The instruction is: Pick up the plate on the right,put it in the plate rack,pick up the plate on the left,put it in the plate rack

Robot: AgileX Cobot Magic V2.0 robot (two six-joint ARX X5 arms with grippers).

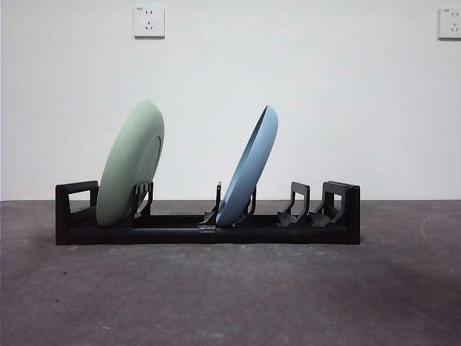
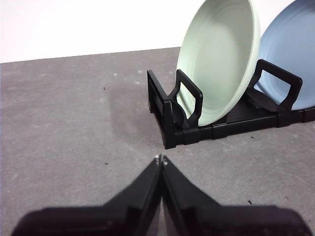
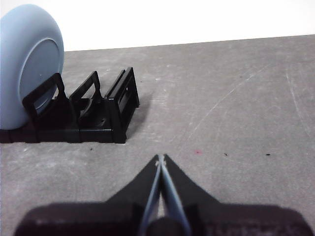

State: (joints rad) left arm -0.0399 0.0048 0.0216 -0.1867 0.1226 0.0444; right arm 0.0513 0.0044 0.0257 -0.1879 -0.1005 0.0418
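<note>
Wrist views show left pincer (image 2: 161, 160) and right pincer (image 3: 160, 158) closed, empty, low over table (image 1: 230, 288).

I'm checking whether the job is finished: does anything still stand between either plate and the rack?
Nothing does. The green plate and the blue plate both already stand tilted in the rack. The left pincer and right pincer are shut, apart from the rack.

Low front camera and both wrist cameras share the plate rack (image 1: 207, 229).
</note>
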